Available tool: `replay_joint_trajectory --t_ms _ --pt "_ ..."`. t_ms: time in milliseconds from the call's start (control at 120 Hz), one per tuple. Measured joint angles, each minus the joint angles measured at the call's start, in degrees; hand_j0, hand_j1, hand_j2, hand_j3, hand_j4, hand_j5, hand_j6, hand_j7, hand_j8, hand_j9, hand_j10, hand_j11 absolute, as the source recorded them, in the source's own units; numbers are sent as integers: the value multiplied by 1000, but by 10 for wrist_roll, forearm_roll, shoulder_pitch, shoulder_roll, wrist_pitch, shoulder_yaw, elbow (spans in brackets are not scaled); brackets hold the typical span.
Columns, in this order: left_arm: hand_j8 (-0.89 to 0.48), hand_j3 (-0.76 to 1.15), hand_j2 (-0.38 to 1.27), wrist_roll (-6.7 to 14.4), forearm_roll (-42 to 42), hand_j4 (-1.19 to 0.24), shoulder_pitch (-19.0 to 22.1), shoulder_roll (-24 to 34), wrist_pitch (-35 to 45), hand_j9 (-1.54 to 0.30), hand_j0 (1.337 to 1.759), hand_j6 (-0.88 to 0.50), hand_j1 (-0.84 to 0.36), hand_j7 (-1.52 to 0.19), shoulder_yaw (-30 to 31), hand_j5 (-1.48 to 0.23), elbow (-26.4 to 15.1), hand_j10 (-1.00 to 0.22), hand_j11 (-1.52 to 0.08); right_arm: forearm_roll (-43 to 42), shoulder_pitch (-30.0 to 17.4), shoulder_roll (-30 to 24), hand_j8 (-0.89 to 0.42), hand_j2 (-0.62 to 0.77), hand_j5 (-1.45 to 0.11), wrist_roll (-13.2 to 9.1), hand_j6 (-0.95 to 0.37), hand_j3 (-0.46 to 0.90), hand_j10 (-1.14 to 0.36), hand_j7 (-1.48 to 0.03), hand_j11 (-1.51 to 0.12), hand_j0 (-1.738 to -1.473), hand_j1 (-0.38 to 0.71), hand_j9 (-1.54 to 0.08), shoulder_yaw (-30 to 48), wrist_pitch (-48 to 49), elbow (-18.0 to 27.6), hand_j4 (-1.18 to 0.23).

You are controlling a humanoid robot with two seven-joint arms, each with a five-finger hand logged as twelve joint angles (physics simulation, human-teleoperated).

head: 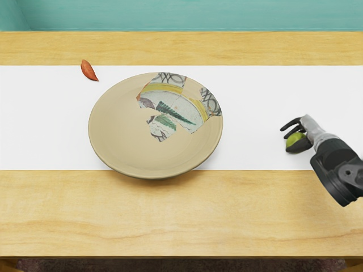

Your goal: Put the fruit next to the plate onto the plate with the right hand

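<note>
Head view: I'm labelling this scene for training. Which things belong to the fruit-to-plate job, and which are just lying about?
Belong to the job:
right hand, curled around the green fruit
plate

Just lying about:
small orange-red piece, beyond the plate's upper left
white mat
wooden table

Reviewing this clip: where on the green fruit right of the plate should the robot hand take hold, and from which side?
Around its rounded middle, from the right and above. The green fruit is small and round with no handle showing, and the right robot hand, entering from that side, has its fingers curled around it.
</note>
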Motion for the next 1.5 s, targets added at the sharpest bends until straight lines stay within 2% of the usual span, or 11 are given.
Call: replay_joint_trajectory --t_ms 167,275,625,800,1042,1208,1458,1500 --pt "0 0 0 0 0 0 0 0 0 0 1658 0 349 0 0 0 0 0 0 12 -1 1 -455 96 -706 1 -756 0 -488 -782 -764 -1651 304 -744 3 0 -1 -667" --pt "0 0 0 0 0 0 0 0 0 0 1658 0 349 0 0 0 0 0 0 18 3 1 -461 132 -769 1 -727 0 -494 -812 -806 -1653 299 -793 16 -1 -3 -663" --pt "0 0 0 0 0 0 0 0 0 0 1658 0 349 0 0 0 0 0 0 21 46 37 -448 84 -848 1 -671 0 -485 -847 -855 -1653 270 -855 68 -1 -5 -655" --pt "0 0 0 0 0 0 0 0 0 0 1658 0 349 0 0 0 0 0 0 22 85 78 -448 50 -877 1 -677 0 -487 -868 -879 -1653 248 -880 77 -1 -3 -666" --pt "0 0 0 0 0 0 0 0 0 0 1658 0 349 0 0 0 0 0 0 23 114 154 -448 32 -909 1 -685 0 -494 -888 -898 -1652 229 -906 78 -1 -1 -672" --pt "0 0 0 0 0 0 0 0 0 0 1658 0 349 0 0 0 0 0 0 25 116 208 -452 9 -928 1 -693 0 -497 -900 -909 -1651 212 -922 72 -1 -4 -679" --pt "0 0 0 0 0 0 0 0 0 0 1658 0 349 0 0 0 0 0 0 26 91 278 -461 -13 -945 1 -700 0 -507 -911 -918 -1651 192 -943 46 -1 -27 -683" --pt "0 0 0 0 0 0 0 0 0 0 1658 0 349 0 0 0 0 0 0 25 90 283 -446 -18 -864 1 -639 0 -483 -832 -838 -1652 153 -862 46 -1 -30 -624"
